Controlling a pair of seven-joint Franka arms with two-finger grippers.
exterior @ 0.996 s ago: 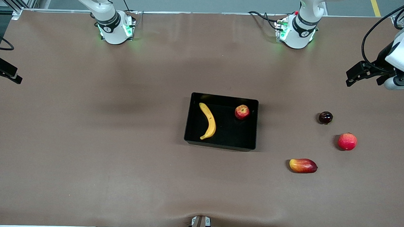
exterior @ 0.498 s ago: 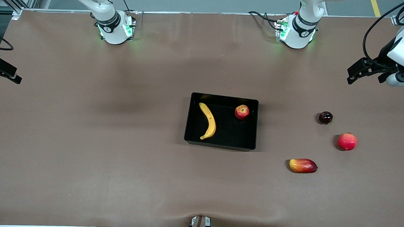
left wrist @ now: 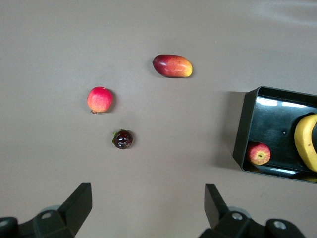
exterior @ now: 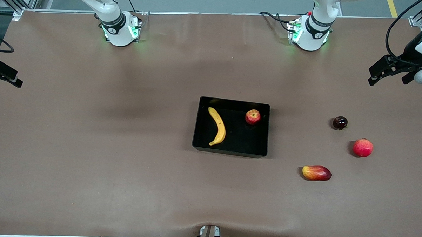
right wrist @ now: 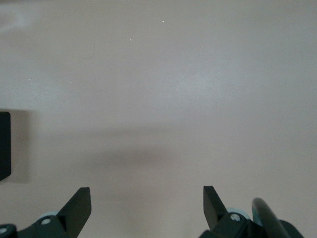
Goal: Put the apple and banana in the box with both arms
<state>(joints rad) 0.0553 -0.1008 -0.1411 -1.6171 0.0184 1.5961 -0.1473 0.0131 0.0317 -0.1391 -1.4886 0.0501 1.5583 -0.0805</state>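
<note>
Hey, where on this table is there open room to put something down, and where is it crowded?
Bare table runs from the box toward the right arm's end. Crowded: the dark berry, pink fruit and mango toward the left arm's end. Banana and apple occupy the box.

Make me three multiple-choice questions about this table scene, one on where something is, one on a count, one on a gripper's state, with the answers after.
1. Where is the banana?
A. on the bare table
B. in the black box, apart from the apple
C. in the left gripper

2. How many fruits lie on the table outside the box?
A. one
B. three
C. five

3. How is the left gripper?
A. open and empty
B. shut on the apple
C. shut on the banana

Answers:
1 B, it lies on the box floor.
2 B, the mango-shaped fruit, pink-red round fruit and small dark fruit.
3 A, fingers wide apart, nothing between.
</note>
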